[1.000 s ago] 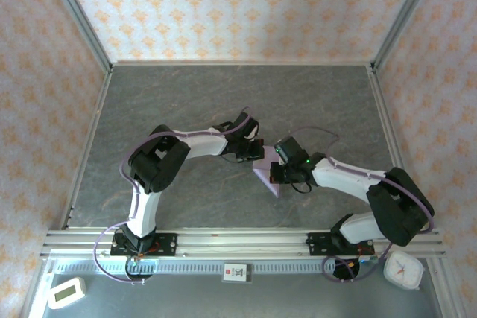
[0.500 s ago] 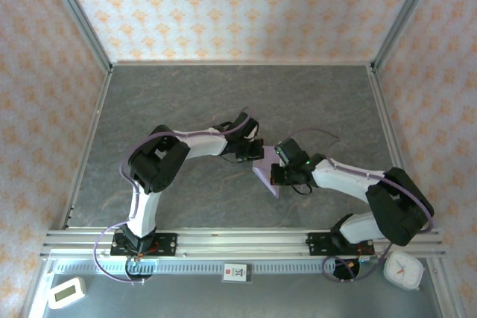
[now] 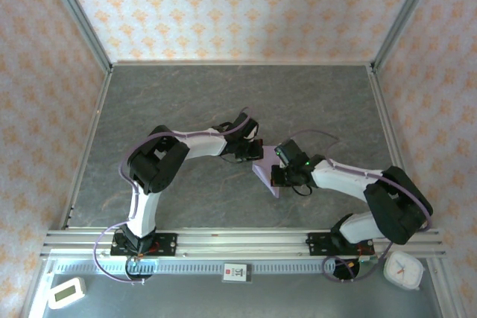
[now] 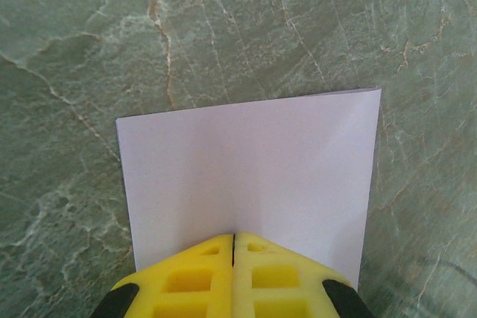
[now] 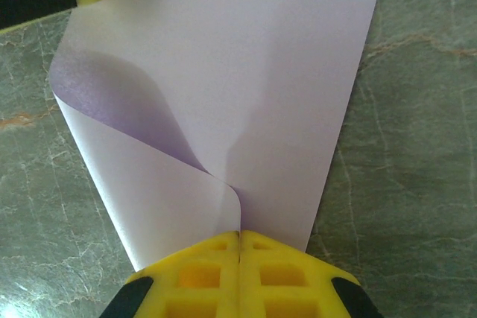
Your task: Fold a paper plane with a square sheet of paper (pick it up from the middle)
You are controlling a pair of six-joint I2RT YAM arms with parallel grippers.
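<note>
Top external view: the two arms reach inward and meet near the middle of the grey marbled bench [image 3: 186,94]. The square sheet of paper [image 3: 266,174] sits between them as a small lavender patch, partly covered by the wrists. The left pincer [image 3: 257,151] is at the sheet's far edge and the right pincer [image 3: 274,176] at its near right edge. From this height I cannot tell whether the sheet lies flat on the bench or hangs just above it.

From the left wrist, the yellow fingers [image 4: 194,277] are clenched together with only a thin seam between them. The sheet's near edge runs in under their tips and spreads away as a plain pale rectangle over the stone pattern, so this pincer grips the paper.

From the right wrist, the yellow fingers [image 5: 283,273] are likewise pressed tight, pinching the paper where a soft curl ends at their tips. One layer on the left rolls over in a loose loop, showing a darker lavender underside. The fold is rounded, not creased flat. A yellow pad of the left pincer touches the sheet's far corner at upper left.

A white clock [image 3: 403,269] lies at the near right corner beyond the rail [image 3: 238,242], and a small white timer [image 3: 66,293] lies at the near left.
</note>
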